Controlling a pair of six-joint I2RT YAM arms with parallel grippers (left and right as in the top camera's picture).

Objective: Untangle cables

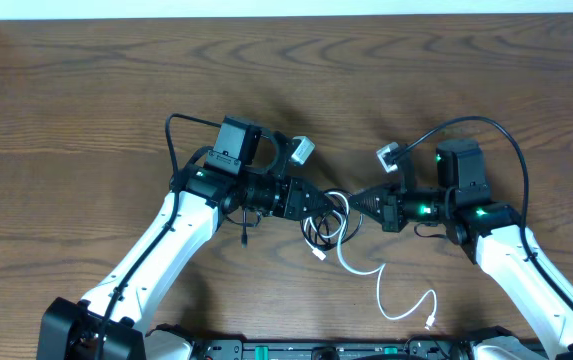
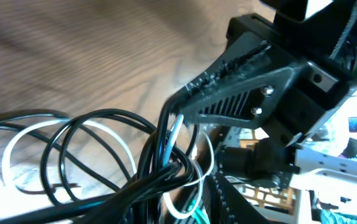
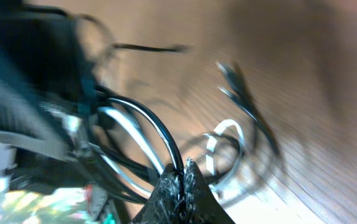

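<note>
The cables (image 2: 141, 183) are black and white, the table (image 1: 86, 90) dark brown with wood grain.

Overhead, the two arms come in from the bottom corners and meet nose to nose at centre frame. The left arm (image 1: 166, 237) climbs from the lower left, its white forearm slanting up to the right and the wrist laid level, so the left gripper (image 1: 328, 204) points right. The right arm (image 1: 526, 270) rises from the lower right, bends at the elbow and turns its right gripper (image 1: 359, 200) to the left, with the tips almost touching the other's. The right fingers (image 3: 173, 185) are pressed flat together, pinching the cables (image 2: 169, 169) at the very tip. The left fingers sit low at the bottom edge of their own wrist view, and their gap is too hidden to call.
</note>
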